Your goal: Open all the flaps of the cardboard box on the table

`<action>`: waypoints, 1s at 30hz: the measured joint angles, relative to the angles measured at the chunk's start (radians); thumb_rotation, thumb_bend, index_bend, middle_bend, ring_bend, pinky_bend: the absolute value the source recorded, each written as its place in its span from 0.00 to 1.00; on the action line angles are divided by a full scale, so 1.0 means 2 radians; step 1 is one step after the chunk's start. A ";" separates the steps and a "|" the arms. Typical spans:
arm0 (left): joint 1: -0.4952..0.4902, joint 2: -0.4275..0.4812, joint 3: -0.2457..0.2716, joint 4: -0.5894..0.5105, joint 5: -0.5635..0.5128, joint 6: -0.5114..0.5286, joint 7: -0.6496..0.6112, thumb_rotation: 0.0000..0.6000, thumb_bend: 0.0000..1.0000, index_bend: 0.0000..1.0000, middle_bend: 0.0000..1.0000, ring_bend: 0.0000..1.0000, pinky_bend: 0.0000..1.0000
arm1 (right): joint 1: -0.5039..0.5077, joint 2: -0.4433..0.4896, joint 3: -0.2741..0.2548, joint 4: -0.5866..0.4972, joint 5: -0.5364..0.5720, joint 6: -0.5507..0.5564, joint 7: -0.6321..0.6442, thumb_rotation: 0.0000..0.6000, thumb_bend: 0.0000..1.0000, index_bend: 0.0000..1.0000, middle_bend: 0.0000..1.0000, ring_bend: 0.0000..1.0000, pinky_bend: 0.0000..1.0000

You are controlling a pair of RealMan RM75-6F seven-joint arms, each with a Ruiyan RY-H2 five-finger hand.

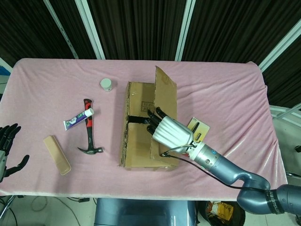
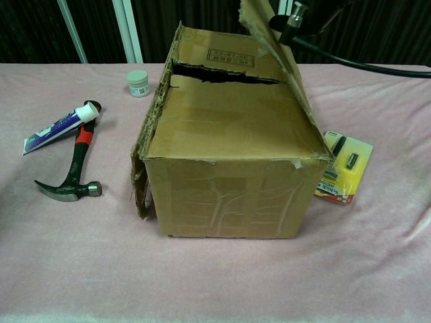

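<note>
Atop the brown cardboard box, the right robot hand props one long flap upright; next, push it fully outward.

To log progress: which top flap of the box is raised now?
The right-side flap, standing nearly upright by the right hand. The two inner flaps lie flat.

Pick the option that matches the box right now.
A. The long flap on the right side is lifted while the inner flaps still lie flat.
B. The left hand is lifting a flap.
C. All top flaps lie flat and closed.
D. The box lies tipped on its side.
A: the right hand props the long flap of the cardboard box up, while the inner flaps lie flat with a dark gap between them.
</note>
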 measured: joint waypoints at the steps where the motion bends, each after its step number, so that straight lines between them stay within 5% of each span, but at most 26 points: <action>1: 0.000 0.000 0.000 0.000 0.001 0.000 0.001 1.00 0.28 0.02 0.04 0.01 0.03 | -0.004 0.008 -0.002 -0.003 -0.003 0.002 0.001 1.00 0.56 0.35 0.33 0.15 0.25; 10: 0.001 -0.001 -0.001 0.002 0.003 0.002 0.006 1.00 0.28 0.02 0.04 0.01 0.03 | -0.035 0.063 -0.010 -0.023 -0.039 0.020 0.014 1.00 0.45 0.30 0.30 0.13 0.25; 30: 0.002 -0.005 -0.002 0.008 0.010 0.006 0.024 1.00 0.28 0.02 0.04 0.01 0.03 | -0.120 0.151 -0.024 -0.027 -0.106 0.074 0.066 1.00 0.45 0.27 0.29 0.13 0.25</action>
